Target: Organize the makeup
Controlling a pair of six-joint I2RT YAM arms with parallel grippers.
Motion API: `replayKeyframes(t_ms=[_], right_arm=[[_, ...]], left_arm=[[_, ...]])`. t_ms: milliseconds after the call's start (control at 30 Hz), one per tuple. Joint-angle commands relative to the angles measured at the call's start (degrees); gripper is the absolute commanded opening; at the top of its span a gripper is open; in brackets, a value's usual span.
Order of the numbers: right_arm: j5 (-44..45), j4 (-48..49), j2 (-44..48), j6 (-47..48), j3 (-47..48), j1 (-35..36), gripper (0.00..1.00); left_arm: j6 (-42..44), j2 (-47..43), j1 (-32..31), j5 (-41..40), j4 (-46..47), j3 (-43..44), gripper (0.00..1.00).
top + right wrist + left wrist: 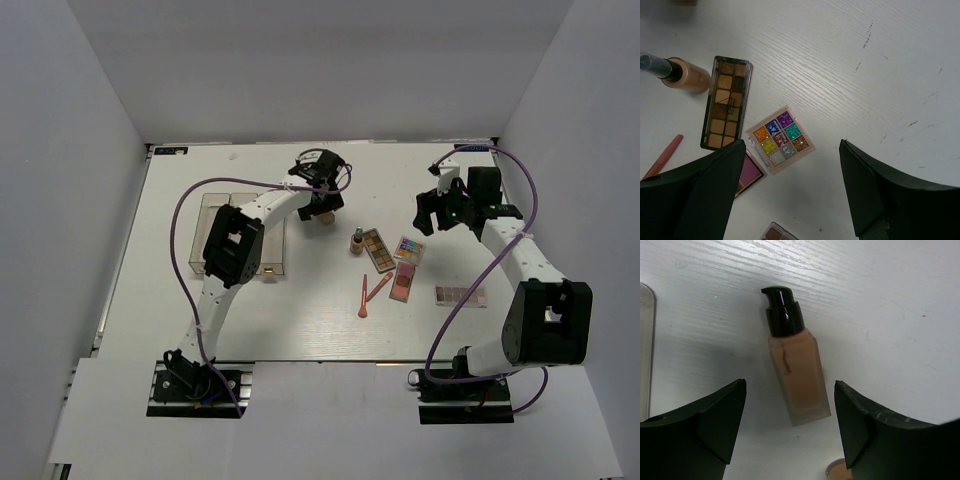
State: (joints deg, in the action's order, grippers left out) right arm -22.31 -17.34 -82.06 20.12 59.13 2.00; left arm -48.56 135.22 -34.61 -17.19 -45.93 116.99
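Left gripper hangs with its dark fingers spread wide, holding nothing. It is poised over a beige foundation bottle that stands upright on the white table, black pump cap pointing up. The fingers sit either side of the bottle's lower body but are not touching it.

That bottle looks rigid and smooth, probably glass or hard plastic with liquid inside, so I'd expect some weight and a slick surface. The squared body has flat faces, and the safest hold is across them at mid-body. The pump cap is narrower and might press down or pull loose. With the bottle standing upright, the fingertips would not need to reach down to the tabletop.

Just to the left is the rim of the clear organizer. Further right, near the table's middle, a second bottle stands beside a brown palette. A multicolour palette, a pink palette and two thin sticks lie close by, and a mauve palette lies a little apart. The palettes look thin, light and awkward to pinch from above.

Right gripper is also spread and empty, hovering above the multicolour palette.
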Motion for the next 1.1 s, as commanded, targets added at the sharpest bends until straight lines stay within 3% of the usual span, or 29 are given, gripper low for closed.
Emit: replayKeyframes(t_ms=[0,267,433,500,600,733,767,900,1067], right_arm=[[-0.4,2.6,1.0,-0.5,-0.3,-0.3,0.82],[-0.9,2.8,1.3,-0.9,-0.9,-0.3,0.82],[-1.5,2.7,1.4,-1.0,-1.2,-0.4,0.81],[-1.8,2.5,1.4,-1.0,-1.3,-0.3,0.81],[-2.5,2.1,1.5,-1.0,-1.3,-0.3,0.77],[-3.4,1.4,1.6,-0.4,-1.2,-0.4,0.74],[-3.8,1.3,1.6,-0.3,-1.2,-0.2,0.73],[-4.5,0.7,1.6,0.3,-1.3,-0.2,0.72],[-5.1,-0.1,1.3,0.6,-1.0,-0.1,0.71]], left_arm=[[-0.8,0.0,-0.1,-1.4,0.7,1.9,0.81],[-0.8,1.9,-0.1,-0.4,0.9,2.4,0.64],[0.4,0.7,-0.1,0.2,1.2,2.1,0.43],[3.0,-2.0,-0.6,1.0,3.3,2.0,0.30],[7.4,-7.8,-1.2,1.8,6.1,0.2,0.20],[10.8,-18.7,0.2,4.8,10.8,-8.5,0.03],[10.8,-21.1,1.2,5.1,11.6,-14.0,0.00],[11.8,-34.5,4.9,5.5,13.4,-25.8,0.00],[12.3,-43.9,11.0,5.5,12.4,-36.9,0.00]])
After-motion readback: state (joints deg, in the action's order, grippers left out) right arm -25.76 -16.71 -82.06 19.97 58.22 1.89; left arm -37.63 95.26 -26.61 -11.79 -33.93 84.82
